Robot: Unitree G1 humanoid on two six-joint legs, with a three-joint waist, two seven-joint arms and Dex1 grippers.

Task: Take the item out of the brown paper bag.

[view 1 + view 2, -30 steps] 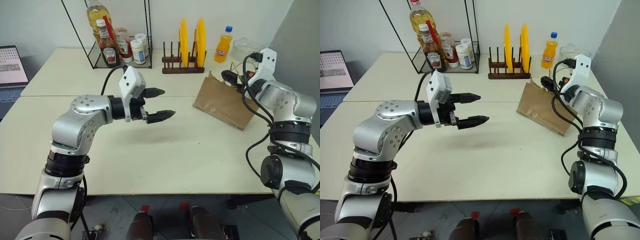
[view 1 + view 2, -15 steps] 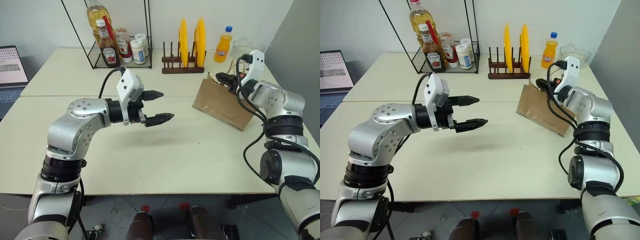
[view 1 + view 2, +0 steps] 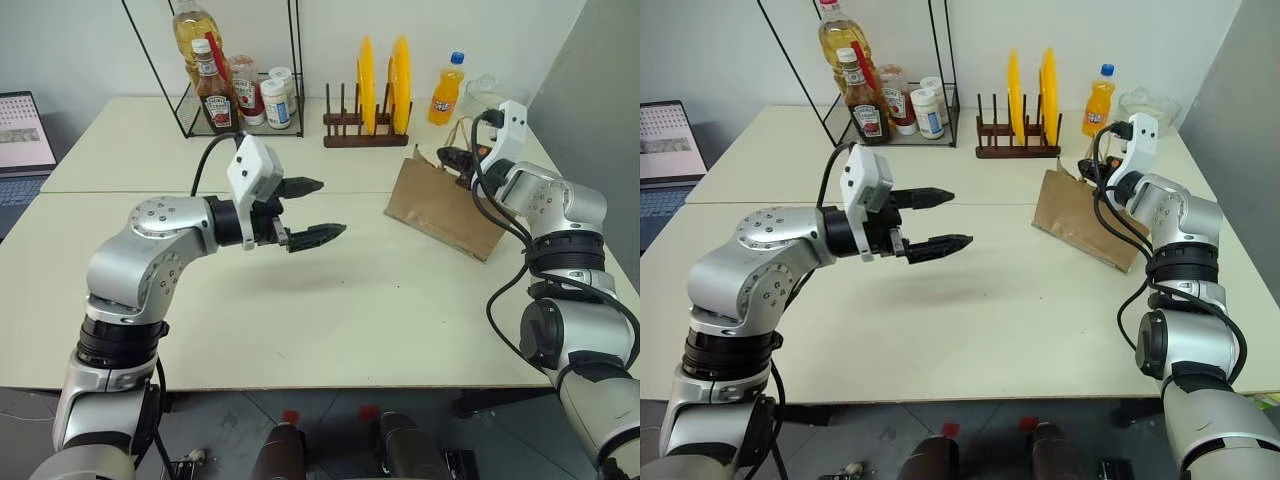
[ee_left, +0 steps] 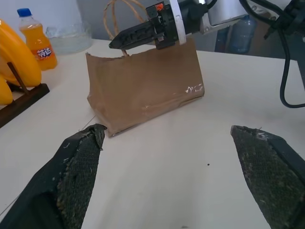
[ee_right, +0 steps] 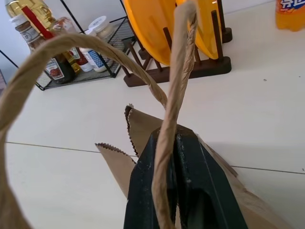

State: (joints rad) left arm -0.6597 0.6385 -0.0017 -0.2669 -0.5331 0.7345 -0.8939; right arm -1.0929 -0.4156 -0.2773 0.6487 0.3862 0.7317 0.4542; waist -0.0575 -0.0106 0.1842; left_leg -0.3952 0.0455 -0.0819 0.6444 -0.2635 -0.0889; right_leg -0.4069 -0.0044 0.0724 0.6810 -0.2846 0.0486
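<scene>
The brown paper bag [image 3: 440, 205] stands creased and tilted on the right side of the table, also seen in the left wrist view as the bag [image 4: 143, 88]. My right gripper [image 3: 452, 157] is at its upper edge, shut on the paper, with one tan loop handle [image 5: 171, 95] running in front of the black fingers [image 5: 143, 191]. The item is hidden; the bag's inside cannot be seen. My left gripper [image 3: 330, 207] hovers open over the middle of the table, pointing at the bag, well apart from it, with nothing between its fingers [image 4: 76, 171].
Along the back stand a wire rack [image 3: 235, 90] with sauce and oil bottles, a wooden rack with yellow plates [image 3: 380, 85], an orange soda bottle [image 3: 447, 90] and a clear bowl [image 3: 490, 92]. A laptop [image 3: 22, 130] is at the far left.
My right gripper's fingers have closed on the bag's paper at its upper edge. The left arm and its open gripper have stayed where they were.
</scene>
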